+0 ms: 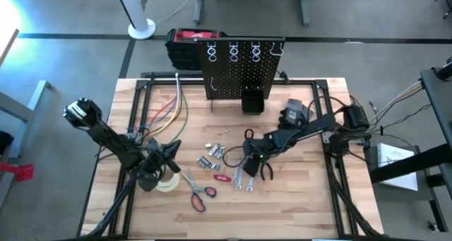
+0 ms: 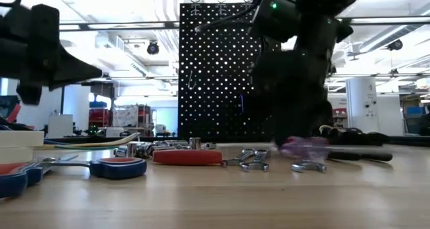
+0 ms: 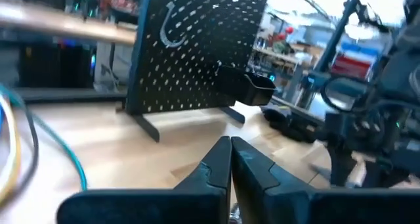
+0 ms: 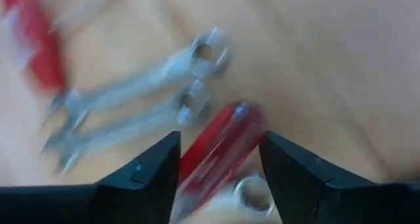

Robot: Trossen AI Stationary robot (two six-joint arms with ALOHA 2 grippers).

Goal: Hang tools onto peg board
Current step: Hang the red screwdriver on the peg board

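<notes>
1. From above: the peg board (image 1: 244, 66) stands upright at the far edge of the table (image 1: 304, 198), around the middle, with silver hooks along its top and a small black bin (image 1: 252, 101) at its foot. The tools are scattered mid-table: red-handled scissors (image 1: 199, 193) toward the near edge, sockets (image 1: 209, 160) and wrenches (image 1: 241, 177) beside them. The right claw (image 1: 248, 165) sits low over the wrenches. The left claw (image 1: 171, 150) hangs by the tape roll (image 1: 167, 184) on the left side.
2. Table-level: the wrenches (image 2: 247, 160) lie flat in front of the peg board (image 2: 218, 68), and the right arm comes down among them.
3. Left wrist: the left claw (image 3: 230, 159) has its fingers pressed together with nothing between them, pointing at the peg board (image 3: 197, 50).
4. Right wrist: the right claw (image 4: 220, 159) is spread apart, with a red handle (image 4: 220, 152) lying between its fingers. I can't say if they touch it. The wrenches (image 4: 141, 102) lie just beyond.
</notes>
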